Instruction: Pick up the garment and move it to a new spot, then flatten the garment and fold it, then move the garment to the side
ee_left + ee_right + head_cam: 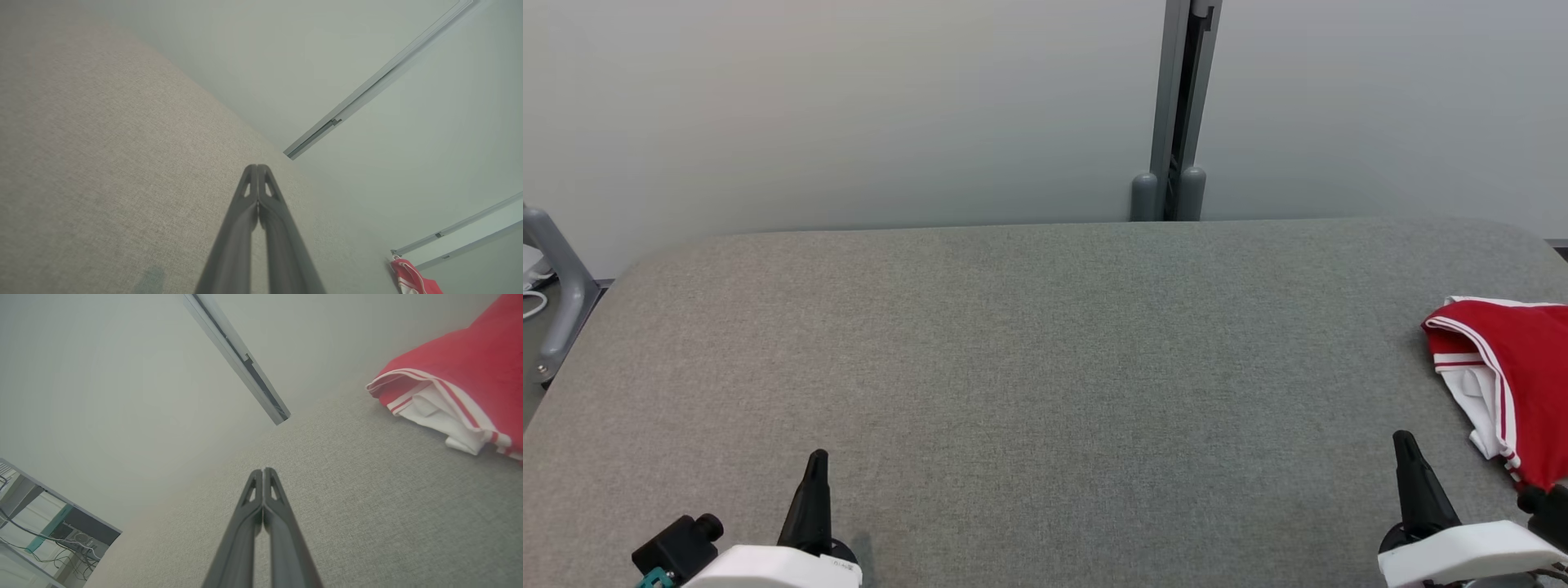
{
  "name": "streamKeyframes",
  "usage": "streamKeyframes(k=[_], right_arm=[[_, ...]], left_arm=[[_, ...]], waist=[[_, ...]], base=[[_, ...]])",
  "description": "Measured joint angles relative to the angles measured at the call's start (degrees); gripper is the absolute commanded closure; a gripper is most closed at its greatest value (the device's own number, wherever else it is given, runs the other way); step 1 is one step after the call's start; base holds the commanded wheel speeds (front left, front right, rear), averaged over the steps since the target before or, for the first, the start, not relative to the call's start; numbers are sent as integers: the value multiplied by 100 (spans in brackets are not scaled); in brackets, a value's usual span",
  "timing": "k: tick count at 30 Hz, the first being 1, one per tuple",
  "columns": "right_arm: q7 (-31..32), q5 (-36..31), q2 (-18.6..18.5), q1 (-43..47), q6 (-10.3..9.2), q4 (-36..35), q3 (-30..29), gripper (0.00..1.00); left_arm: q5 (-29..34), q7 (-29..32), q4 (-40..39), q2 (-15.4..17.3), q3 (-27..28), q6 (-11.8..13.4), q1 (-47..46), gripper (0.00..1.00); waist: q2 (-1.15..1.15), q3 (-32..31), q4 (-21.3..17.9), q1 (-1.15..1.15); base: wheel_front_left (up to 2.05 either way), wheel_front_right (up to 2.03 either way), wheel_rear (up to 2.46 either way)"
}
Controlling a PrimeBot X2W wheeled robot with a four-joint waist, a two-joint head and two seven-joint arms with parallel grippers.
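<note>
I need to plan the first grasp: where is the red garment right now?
In the head view the red garment lies at the far right edge of the table, just beyond and right of the right gripper, untouched.

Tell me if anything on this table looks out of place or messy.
The red and white garment lies bunched far to the right on the table, its white inside showing, not flat. Otherwise nothing stands out: no spills or damage, and the left hand and right hand are shut and empty.

No text, label, brand, number or sign is legible on anything.
</note>
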Motion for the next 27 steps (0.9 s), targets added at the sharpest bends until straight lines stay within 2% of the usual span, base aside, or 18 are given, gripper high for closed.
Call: streamKeyframes(k=[27], right_arm=[[548,1948,-20,-232,0,-35,-331,100]], left_arm=[[-1605,452,16,11,237,-153,-403,100]], waist=[[0,103,-64,0]], base=[[0,0,0]])
